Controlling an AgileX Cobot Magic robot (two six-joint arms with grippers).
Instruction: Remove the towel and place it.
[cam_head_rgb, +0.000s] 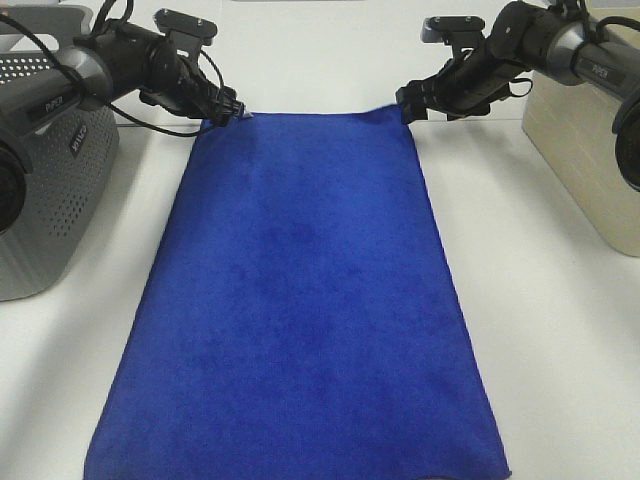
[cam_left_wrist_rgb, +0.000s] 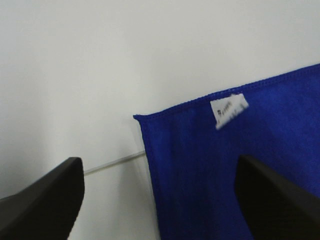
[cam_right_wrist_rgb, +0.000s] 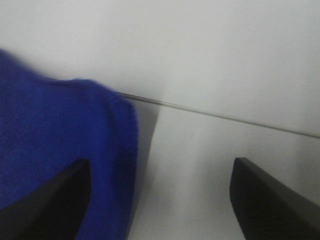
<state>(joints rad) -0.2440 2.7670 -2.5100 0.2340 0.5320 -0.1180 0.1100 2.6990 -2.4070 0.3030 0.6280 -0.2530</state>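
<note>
Your towel is spread flat on the white table, long side running toward you, near edge reaching the bottom of the high view and far short edge lying between your two arms. It looks smooth, with no big folds showing.

Your left gripper sits right at the far left corner of the towel. From the left wrist camera, that gripper has its jaws spread wide, one finger over bare table and the other over blue cloth, with the corner between them. Nothing is held. A small white tag lies near that short edge, print too blurred to read.

Your right gripper is at the far right corner. In its wrist view the gripper is also wide open, one finger over the towel's edge, the other over table. No grip here either; whether the fingers touch the cloth, you can't tell.

A thin seam line crosses the table past that corner.

Off to the sides, a grey perforated bin stands left of the towel and a beige box stands right, both apart from the cloth.
</note>
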